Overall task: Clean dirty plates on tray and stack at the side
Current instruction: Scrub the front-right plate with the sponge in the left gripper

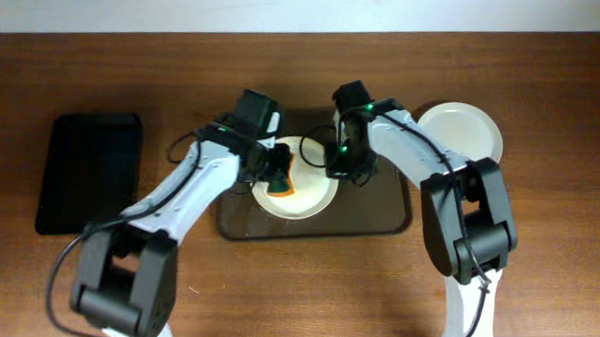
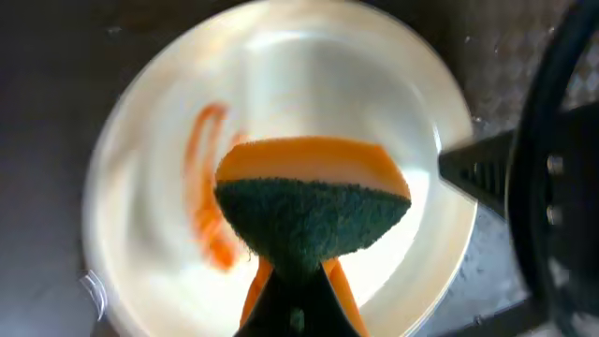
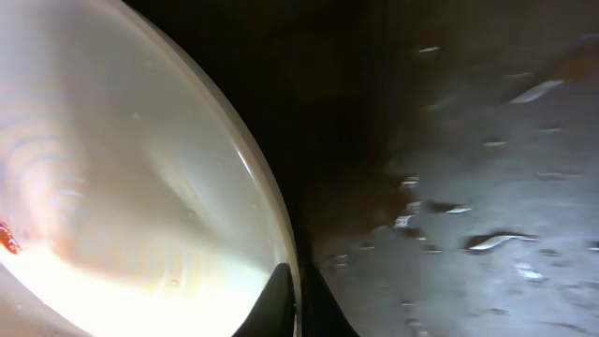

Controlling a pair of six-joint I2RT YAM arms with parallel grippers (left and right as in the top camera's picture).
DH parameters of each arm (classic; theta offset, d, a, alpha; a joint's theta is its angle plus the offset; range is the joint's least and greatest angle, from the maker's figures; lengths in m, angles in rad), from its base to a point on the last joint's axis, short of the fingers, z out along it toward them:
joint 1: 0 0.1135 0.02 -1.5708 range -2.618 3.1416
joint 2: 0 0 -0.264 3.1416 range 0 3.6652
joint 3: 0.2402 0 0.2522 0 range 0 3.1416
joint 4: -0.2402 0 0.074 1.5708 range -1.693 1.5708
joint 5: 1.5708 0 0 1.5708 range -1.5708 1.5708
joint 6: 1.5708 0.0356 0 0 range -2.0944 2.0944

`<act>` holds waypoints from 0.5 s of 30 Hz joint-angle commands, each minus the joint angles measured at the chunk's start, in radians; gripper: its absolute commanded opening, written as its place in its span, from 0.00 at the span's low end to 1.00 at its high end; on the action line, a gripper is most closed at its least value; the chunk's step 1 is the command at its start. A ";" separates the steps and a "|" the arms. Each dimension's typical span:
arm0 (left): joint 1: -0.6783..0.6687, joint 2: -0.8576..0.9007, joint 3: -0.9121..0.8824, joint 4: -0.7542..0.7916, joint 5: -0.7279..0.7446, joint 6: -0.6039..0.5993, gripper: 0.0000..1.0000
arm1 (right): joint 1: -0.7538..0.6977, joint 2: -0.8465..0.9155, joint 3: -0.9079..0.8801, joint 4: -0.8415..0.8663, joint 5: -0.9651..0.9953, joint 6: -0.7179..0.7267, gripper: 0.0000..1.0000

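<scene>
A white plate (image 1: 309, 194) with an orange-red smear (image 2: 208, 187) lies on the dark brown tray (image 1: 383, 216). My left gripper (image 1: 278, 168) is shut on an orange and green sponge (image 2: 314, 201) and holds it over the plate's middle. My right gripper (image 1: 346, 170) is shut on the plate's right rim (image 3: 285, 281), one finger inside and one outside. The plate fills the left of the right wrist view (image 3: 122, 168). A second white plate (image 1: 461, 129) rests on the table to the right of the tray, with no smear showing. A third plate is not in view.
A smaller black tray (image 1: 88, 171) lies at the left of the wooden table. The brown tray's floor (image 3: 487, 215) shows wet, glossy patches to the right of the held plate. The arms reach in over the tray's left and right edges.
</scene>
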 commanded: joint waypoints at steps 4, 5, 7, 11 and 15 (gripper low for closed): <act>-0.007 0.083 -0.002 0.075 0.018 0.015 0.00 | 0.011 0.045 -0.032 -0.004 0.016 -0.040 0.04; -0.007 0.106 -0.002 0.092 0.017 -0.008 0.00 | 0.011 0.045 -0.032 -0.004 0.016 -0.039 0.04; -0.007 0.165 -0.002 0.116 0.018 -0.096 0.00 | 0.011 0.045 -0.032 -0.004 0.016 -0.039 0.04; -0.006 0.210 -0.002 0.099 -0.134 -0.093 0.00 | 0.011 0.045 -0.032 -0.008 0.017 -0.040 0.04; -0.006 0.204 0.032 -0.099 -0.661 -0.077 0.00 | 0.011 0.045 -0.032 -0.011 0.020 -0.039 0.04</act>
